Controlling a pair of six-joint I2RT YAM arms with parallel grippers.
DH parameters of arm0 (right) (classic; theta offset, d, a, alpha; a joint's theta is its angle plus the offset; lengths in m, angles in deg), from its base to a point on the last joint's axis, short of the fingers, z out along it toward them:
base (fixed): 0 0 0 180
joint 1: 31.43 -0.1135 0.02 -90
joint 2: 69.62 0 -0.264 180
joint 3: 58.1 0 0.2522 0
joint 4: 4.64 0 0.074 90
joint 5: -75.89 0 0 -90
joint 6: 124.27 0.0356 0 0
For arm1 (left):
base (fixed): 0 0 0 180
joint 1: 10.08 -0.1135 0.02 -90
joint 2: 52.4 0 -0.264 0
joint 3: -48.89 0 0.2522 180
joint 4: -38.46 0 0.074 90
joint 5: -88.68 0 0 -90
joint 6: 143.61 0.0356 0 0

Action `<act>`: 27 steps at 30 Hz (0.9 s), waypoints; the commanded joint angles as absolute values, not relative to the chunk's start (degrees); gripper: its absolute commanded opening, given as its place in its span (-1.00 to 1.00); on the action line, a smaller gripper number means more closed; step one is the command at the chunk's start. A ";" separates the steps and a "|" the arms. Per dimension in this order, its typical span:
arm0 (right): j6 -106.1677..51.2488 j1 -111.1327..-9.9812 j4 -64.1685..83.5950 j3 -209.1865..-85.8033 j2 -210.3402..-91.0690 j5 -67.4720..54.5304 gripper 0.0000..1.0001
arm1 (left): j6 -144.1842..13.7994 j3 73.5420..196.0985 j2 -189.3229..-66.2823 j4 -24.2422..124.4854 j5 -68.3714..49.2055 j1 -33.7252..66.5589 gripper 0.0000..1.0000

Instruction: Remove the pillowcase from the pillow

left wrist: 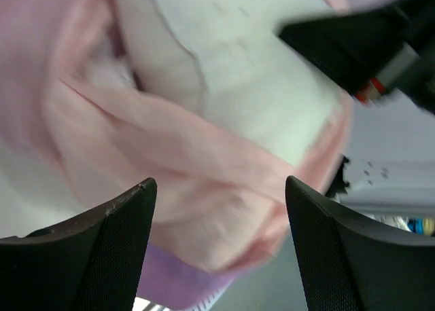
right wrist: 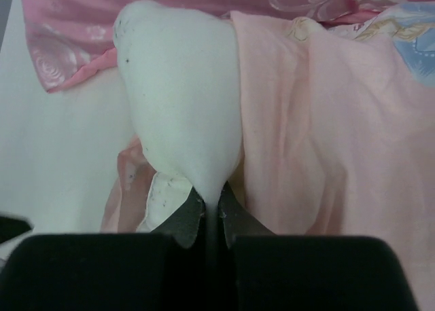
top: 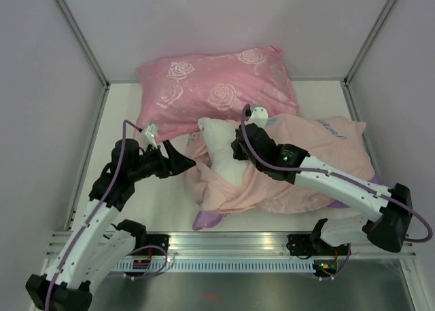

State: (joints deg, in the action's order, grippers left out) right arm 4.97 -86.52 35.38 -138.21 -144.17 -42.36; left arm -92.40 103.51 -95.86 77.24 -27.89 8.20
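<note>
Pinching a fold of the pillow (right wrist: pixel 183 100), the right tool (right wrist: pixel 211 212) is clamped tight. The pillow sticks out of the pillowcase (right wrist: pixel 326 141) on the table (top: pixel 160 199). The left tool (left wrist: pixel 219 182) gapes wide just beside the pillowcase.

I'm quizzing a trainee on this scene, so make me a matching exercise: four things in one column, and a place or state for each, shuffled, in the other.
1. left gripper
2. right gripper
3. rose-patterned pillow
4. pillowcase

A. shut on a corner of the white pillow
B. at the far side of the table
C. open
D. bunched around the white pillow, pale pink side showing

Pairs: 1-C, 2-A, 3-B, 4-D.
</note>
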 commanded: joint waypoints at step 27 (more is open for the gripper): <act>5.90 -77.49 36.45 -158.24 -146.70 -36.52 -0.99 | -98.35 93.59 -96.78 64.97 -17.15 41.50 -0.74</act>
